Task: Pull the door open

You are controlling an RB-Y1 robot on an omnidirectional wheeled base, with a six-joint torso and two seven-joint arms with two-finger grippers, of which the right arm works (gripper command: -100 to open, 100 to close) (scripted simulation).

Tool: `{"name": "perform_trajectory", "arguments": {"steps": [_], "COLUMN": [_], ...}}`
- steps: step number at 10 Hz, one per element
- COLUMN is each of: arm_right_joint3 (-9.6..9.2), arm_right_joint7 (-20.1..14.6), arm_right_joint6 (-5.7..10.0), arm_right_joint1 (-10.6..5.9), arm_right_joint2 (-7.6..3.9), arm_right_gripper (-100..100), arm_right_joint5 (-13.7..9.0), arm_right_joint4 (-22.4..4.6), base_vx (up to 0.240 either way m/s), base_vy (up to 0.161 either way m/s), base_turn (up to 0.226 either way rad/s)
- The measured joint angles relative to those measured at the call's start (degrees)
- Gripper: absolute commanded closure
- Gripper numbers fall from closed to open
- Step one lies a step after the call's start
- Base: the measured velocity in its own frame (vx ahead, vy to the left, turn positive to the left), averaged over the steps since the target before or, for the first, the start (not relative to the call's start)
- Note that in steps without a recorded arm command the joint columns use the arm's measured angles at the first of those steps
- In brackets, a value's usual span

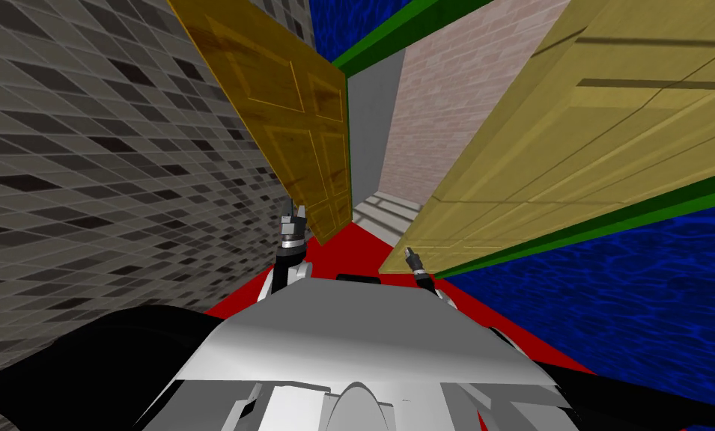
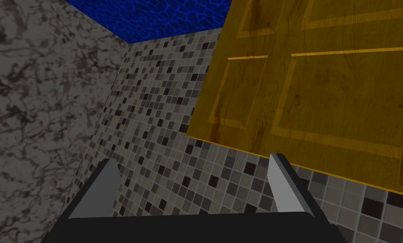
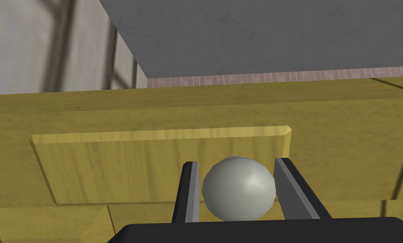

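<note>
A pale yellow panelled door (image 1: 573, 150) slants across the right of the head view. My right gripper (image 1: 410, 255) is at its near lower corner. In the right wrist view that door (image 3: 112, 168) carries a raised plate with a round grey knob (image 3: 238, 187). My right gripper (image 3: 236, 161) is shut on the knob, one finger pressing each side. My left gripper (image 1: 294, 217) is raised beside a darker amber door (image 1: 296, 112). Its fingers stand open and empty (image 2: 194, 158), close to a mosaic tile wall (image 2: 162, 139) just off the amber door's edge (image 2: 323, 84).
A grey mosaic wall (image 1: 86, 150) runs along my left. The floor (image 1: 348, 247) is red. Between the two doors a gap shows a grey wall (image 1: 367, 135), a pale brick wall (image 1: 453, 97) and light floor tiles (image 1: 385, 209). Blue wall with green trim (image 1: 610, 284) lies to my right.
</note>
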State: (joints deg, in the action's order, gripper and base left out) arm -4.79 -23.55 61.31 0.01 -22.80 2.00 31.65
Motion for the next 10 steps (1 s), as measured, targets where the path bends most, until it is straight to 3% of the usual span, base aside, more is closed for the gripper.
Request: {"name": "perform_trajectory", "arguments": {"steps": [3,7,8,10], "arm_right_joint3": [-1.18,-1.94,-2.03,-2.45], "arm_right_joint7": [-1.6,-2.9,-3.1,-3.5], "arm_right_joint6": [2.07,4.54,6.01,6.99], "arm_right_joint1": [2.33,3.48,3.04,4.82], "arm_right_joint2": [-1.42,-2.91,-3.16,-3.8], "arm_right_gripper": [100,100,100,100], "arm_right_joint5": [0.8,1.3,1.4,1.6], "arm_right_joint4": [1.0,0.7,-0.8,0.3], "base_vx": [-0.146,-0.143,-0.188,-0.151], "base_vy": [-0.05,-0.047,-0.089,-0.091], "base_turn": [0.074,0.12,0.134,0.1]}}
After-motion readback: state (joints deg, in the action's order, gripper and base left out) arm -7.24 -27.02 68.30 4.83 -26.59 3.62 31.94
